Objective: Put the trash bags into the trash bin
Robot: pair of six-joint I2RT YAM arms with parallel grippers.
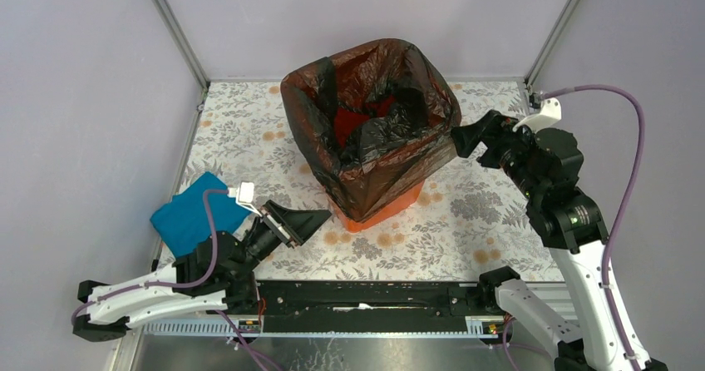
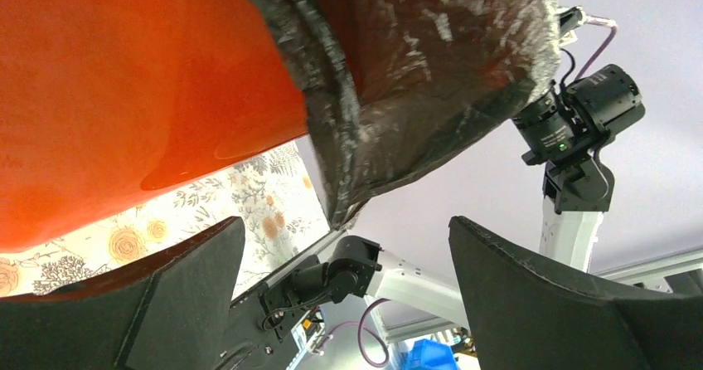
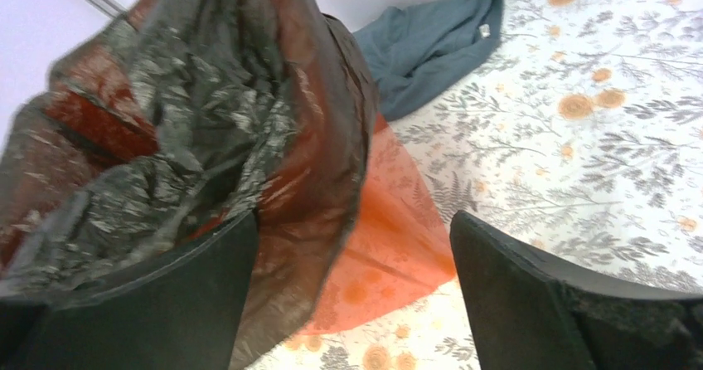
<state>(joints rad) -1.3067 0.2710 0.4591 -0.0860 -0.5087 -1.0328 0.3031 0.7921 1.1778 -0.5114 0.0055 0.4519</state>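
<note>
The black bag [image 1: 370,150] is draped over the orange bin [image 1: 378,209], nearly done, I'd say. The left gripper [image 1: 316,220] and right gripper [image 1: 461,140] stand spread, empty.

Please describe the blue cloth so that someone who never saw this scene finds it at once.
Find the flowered table and the big orange bin on it. Left of the bin, at the table's edge, lies the cloth: the only blue thing on the table.
</note>
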